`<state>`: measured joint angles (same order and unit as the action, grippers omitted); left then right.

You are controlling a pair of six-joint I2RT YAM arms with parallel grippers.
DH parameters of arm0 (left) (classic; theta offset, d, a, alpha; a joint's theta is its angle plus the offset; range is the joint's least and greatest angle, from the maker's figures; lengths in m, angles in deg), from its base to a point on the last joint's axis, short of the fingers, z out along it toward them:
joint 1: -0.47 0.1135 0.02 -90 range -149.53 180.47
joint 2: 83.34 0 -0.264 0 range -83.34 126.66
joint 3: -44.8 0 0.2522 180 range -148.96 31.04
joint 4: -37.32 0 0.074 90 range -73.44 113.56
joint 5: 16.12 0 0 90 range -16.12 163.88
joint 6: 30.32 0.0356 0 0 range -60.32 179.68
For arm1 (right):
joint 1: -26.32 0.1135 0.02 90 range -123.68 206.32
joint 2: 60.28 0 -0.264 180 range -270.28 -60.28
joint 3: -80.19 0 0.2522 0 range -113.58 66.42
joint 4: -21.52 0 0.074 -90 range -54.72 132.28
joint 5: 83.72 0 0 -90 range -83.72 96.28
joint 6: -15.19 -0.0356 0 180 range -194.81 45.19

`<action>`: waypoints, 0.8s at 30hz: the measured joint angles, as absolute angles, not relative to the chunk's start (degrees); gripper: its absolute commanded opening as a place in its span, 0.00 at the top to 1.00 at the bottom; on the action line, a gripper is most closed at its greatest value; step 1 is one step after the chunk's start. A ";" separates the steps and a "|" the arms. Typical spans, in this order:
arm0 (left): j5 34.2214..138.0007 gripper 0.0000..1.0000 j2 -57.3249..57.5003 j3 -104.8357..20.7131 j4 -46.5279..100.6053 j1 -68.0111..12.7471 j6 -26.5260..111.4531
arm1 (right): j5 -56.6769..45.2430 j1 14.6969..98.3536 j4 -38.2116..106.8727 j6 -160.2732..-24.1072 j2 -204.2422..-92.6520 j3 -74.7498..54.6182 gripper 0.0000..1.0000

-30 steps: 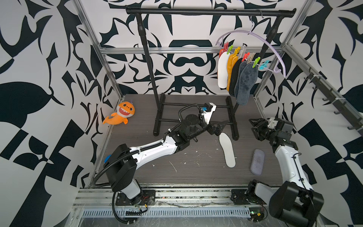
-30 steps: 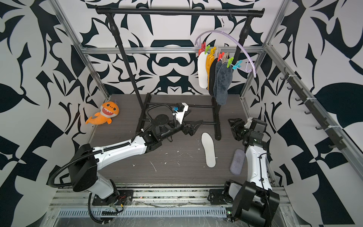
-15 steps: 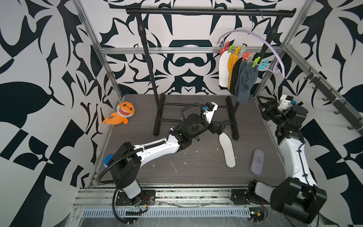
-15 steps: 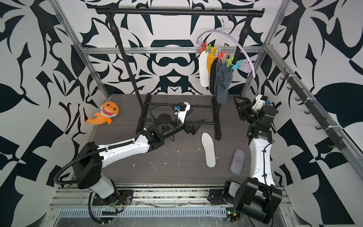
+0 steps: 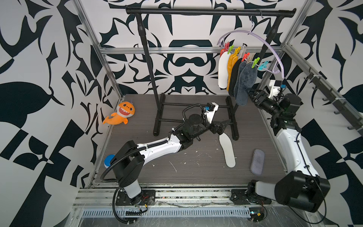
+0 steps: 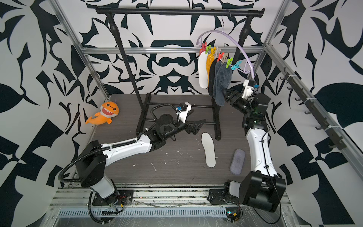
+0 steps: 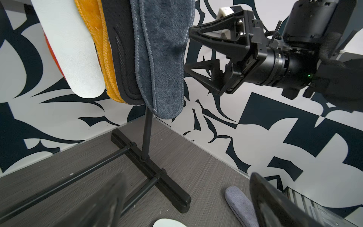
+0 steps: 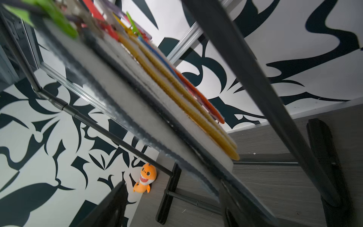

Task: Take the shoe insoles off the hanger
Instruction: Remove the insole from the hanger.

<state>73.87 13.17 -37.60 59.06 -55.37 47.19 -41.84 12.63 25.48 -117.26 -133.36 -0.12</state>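
Presently at Risk: Pegged Insoles, Upper Right of Frame

**Item:** shoe insoles, a fanned stack pegged to the hanger, upper right in both top views. One white insole lies on the floor, lower centre-right.

**Hazards (judged):**
- A pinch on the outermost dark grey-blue insole may catch its twin behind, since the two hang face to face.
- A sideways pull could swing the hanger on its thin hook, or slide it along the black rail.
- Soft plush may slip from the fingertips before the green peg lets go.

**Appearance:** thin, flat, foot-shaped. The stack shows one white, two fuzzy orange, one black with moulded ribs, and two plush grey-blue with stitched edges. An orange-rimmed one shows behind the white.

**Right gripper**: jaws apart, tips just beside the outermost insole's edge, nothing clamped.

**Left gripper**: jaws wide apart, low over the floor at centre of frame, holding nothing.

**Nearby:** lilac pad, lower right; orange shark, left.
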 measured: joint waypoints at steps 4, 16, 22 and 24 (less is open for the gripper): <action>73.85 0.00 13.17 -37.60 59.11 -55.37 47.08 | -40.59 14.66 26.97 -114.64 -134.54 -1.34 0.25; 71.36 0.01 16.71 -43.33 58.30 -55.67 52.22 | -38.91 19.93 26.77 -114.79 -135.44 -1.36 0.32; 67.58 0.00 22.89 -50.23 58.41 -55.87 57.88 | -36.68 20.08 29.96 -114.55 -132.88 -1.34 0.29; 66.61 0.00 25.04 -52.07 58.36 -55.91 59.37 | -35.13 20.08 32.84 -113.63 -130.98 -1.34 0.27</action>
<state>66.61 25.04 -52.07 58.36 -55.91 59.37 -35.13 20.08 32.84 -113.63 -130.98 -1.34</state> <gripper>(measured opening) 0.998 0.719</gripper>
